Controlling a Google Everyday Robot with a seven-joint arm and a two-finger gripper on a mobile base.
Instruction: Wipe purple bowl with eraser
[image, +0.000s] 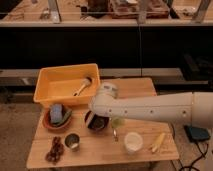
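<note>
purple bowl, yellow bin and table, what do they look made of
The purple bowl: dark with a slight sheen, probably glazed ceramic or hard plastic. The yellow bin: smooth, uniformly coloured walls, likely plastic. The table: pale slats with visible seams, looks like wood. The tool is down at the purple bowl, partly covering it.

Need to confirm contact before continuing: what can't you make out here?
Camera view: end effector sits at the purple bowl, mostly hidden under the arm.
Eraser: not discernible; the arm covers part of the bowl.
Dark lumps beside the metal cup: too blurred to identify.
</note>
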